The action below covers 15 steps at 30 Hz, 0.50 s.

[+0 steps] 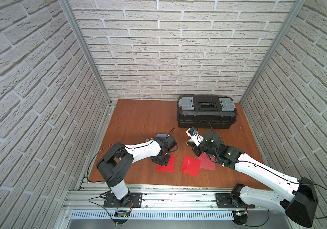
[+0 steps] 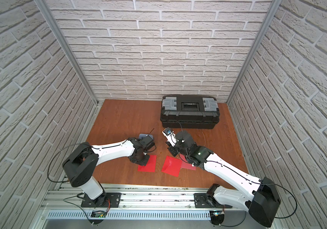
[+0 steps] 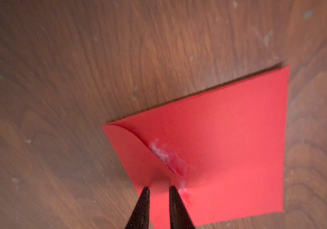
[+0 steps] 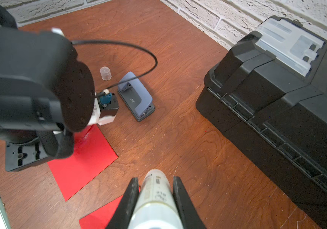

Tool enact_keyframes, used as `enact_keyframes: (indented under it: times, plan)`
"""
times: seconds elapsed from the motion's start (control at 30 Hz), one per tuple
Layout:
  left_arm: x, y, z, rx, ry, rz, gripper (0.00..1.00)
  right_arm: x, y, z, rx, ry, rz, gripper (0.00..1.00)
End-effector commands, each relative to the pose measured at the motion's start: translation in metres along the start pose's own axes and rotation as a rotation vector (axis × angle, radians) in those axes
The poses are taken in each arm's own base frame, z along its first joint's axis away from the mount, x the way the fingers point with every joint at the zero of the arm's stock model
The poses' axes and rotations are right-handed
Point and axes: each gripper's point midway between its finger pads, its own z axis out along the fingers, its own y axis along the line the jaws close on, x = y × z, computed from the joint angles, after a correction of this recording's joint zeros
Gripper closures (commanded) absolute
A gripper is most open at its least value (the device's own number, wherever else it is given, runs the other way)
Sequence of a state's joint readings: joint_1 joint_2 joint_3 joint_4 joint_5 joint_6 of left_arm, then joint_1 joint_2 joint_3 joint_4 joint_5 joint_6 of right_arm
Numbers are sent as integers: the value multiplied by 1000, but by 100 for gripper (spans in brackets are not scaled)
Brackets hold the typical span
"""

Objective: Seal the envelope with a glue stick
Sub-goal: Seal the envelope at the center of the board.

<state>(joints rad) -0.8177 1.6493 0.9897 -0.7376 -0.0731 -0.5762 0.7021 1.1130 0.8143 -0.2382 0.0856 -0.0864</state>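
Only real container here is the black toolbox [image 1: 206,115], sitting out past the right gripper [image 4: 156,178] toward the back wall. Its lid is down, so no idea what's inside. It's got two little clear-lidded trays on top, and I can't make out anything in those either.

The right gripper is clamped onto the glue stick [image 4: 156,194], barrel squeezed between both fingers, tip poking out past the fingertips and held up off the table [image 4: 178,128]. A translucent cap [image 4: 105,73] stands on its own further out, right beside the grey-blue hole punch [image 4: 135,97].

The left gripper [image 3: 158,189] has its jaws a little apart with nothing between them. The tips are planted down on the red envelope [image 3: 228,138], right at the flap edge. A whitish glue smear [image 3: 166,156] runs along that flap just ahead of the tips.

The hole punch lies just beyond the left gripper, half hidden behind that wrist in both top views. A second red envelope [image 1: 190,166] lies between the two grippers, nearer the right one. A paler red sheet [image 1: 208,164] is tucked under the right arm next to it.

As for what's in the way, from the right wrist view the left arm [image 4: 29,79] covers a big chunk of the pinned envelope. Its cable [image 4: 138,51] loops across in front of the hole punch.
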Motion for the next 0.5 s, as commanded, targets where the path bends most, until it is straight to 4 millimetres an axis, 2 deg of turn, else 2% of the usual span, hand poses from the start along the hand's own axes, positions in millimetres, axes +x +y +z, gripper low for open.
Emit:
enact_keyframes:
  times: [0.0, 0.13, 0.47]
  plan:
    - [-18, -3, -16, 84, -96, -38, 78, -15, -3, -2, 7, -40, 0, 97]
    - [-20, 1, -11, 104, -92, -62, 78, -16, -3, -1, 7, -39, -1, 97]
    - [-8, 3, 13, 66, -17, -29, 80, -17, -4, -1, 10, -41, 3, 97]
